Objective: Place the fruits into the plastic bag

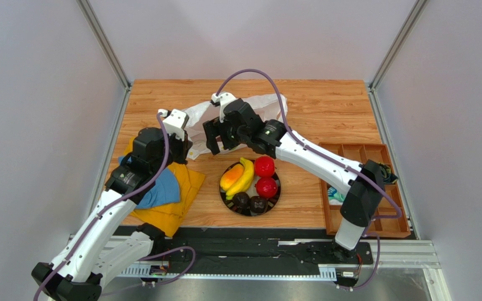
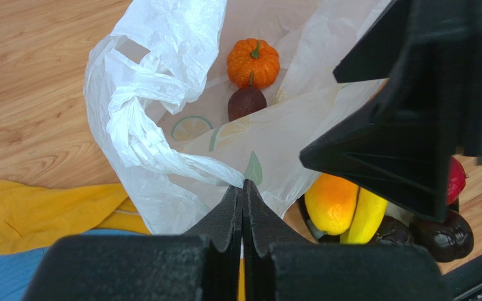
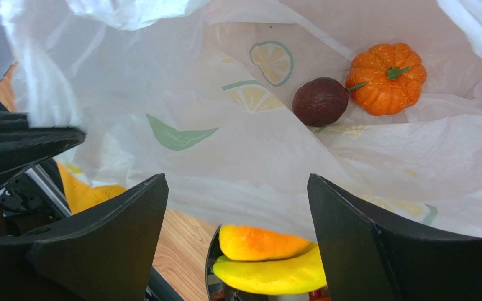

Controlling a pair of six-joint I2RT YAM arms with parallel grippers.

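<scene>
Grey walls stand around a wooden table [image 1: 325,106]. Two white arms reach in from the near edge.

On the far side of the table lies the bag [image 1: 259,103], white and crinkly, with lemon slices and green leaves on it. Its mouth is lifted and open toward the arms. Under the left arm lie a yellow cloth [image 1: 184,194] and a blue cloth [image 1: 162,191] on top of it. A wooden tray [image 1: 363,153] sits at the right side.

The left gripper [image 2: 242,191] is closed tight, and it pinches the near rim of the bag [image 2: 143,113]. The right gripper [image 3: 237,182] is wide open at the bag's mouth, with nothing between its fingers.

A black plate [image 1: 274,202] sits in the middle of the table, just in front of the bag. On it lie a mango [image 1: 231,177] and a banana [image 1: 243,177] side by side. Two red fruits [image 1: 263,166] are beside them, and two dark fruits [image 1: 241,200] are at the near edge.

Inside the bag [image 3: 224,157] lie two more fruits. One is an orange ribbed fruit [image 3: 385,78] with a green stem. The other is a dark round fruit [image 3: 319,101], and it touches the orange one.
</scene>
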